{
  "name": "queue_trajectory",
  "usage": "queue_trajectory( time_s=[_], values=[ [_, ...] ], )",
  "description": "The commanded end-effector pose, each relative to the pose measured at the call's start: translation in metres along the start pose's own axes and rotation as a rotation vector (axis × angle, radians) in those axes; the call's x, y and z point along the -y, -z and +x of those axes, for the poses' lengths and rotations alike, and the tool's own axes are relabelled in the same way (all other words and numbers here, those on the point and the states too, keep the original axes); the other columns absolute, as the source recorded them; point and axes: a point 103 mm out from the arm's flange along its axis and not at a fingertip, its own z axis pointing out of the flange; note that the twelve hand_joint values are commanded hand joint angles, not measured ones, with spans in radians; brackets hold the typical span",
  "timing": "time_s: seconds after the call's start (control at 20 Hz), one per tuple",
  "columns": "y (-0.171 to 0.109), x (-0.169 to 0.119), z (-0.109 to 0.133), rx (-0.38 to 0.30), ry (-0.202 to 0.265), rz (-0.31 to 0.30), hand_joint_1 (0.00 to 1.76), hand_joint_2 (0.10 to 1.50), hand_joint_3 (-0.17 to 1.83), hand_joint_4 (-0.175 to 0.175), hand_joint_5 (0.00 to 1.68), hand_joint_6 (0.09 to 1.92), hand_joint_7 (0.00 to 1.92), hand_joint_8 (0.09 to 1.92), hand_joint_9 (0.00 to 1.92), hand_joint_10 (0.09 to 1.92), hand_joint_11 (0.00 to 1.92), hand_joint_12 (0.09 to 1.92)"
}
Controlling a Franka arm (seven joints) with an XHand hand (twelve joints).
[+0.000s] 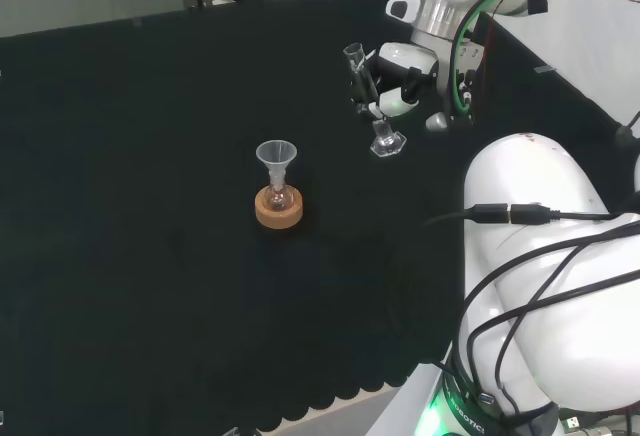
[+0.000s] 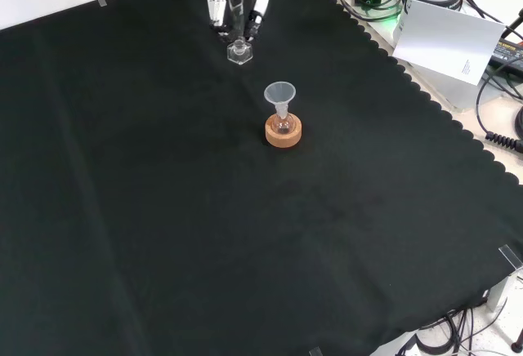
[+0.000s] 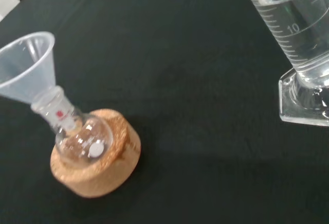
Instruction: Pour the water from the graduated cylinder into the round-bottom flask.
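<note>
black cloth [image 2: 163,209], white card [image 2: 445,39], coiled cables [image 2: 498,111]

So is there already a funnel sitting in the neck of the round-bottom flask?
Yes, a clear funnel stands in the neck of the round-bottom flask, which rests on its cork ring.

In the wrist view the graduated cylinder [image 3: 295,31] carries a printed scale of fine lines, with the number 10 readable beside one longer line. The neck of the round-bottom flask [image 3: 77,136] bears a small red mark, too small to read. A white card [image 2: 445,39] beside the desk in the front view has a tiny dark mark, also unreadable.
</note>
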Motion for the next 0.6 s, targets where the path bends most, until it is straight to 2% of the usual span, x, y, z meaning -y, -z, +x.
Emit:
queue_trajectory(
  time_s=[0.05,0.3,0.6],
  values=[
    [-0.001,0.019,0.015,0.047,0.004,0.106,1.27,1.08,0.0,-0.175,1.05,0.9,1.07,0.89,1.41,0.1,1.2,0.77],
    [-0.005,0.021,0.03,0.12,0.018,0.244,1.27,1.08,0.0,-0.175,1.05,0.9,1.07,0.89,1.41,0.1,1.2,0.77],
    [-0.009,0.017,0.044,0.222,0.011,0.386,1.27,1.08,0.0,-0.175,1.05,0.9,1.07,0.89,1.42,0.09,1.21,0.77]
  ],
)
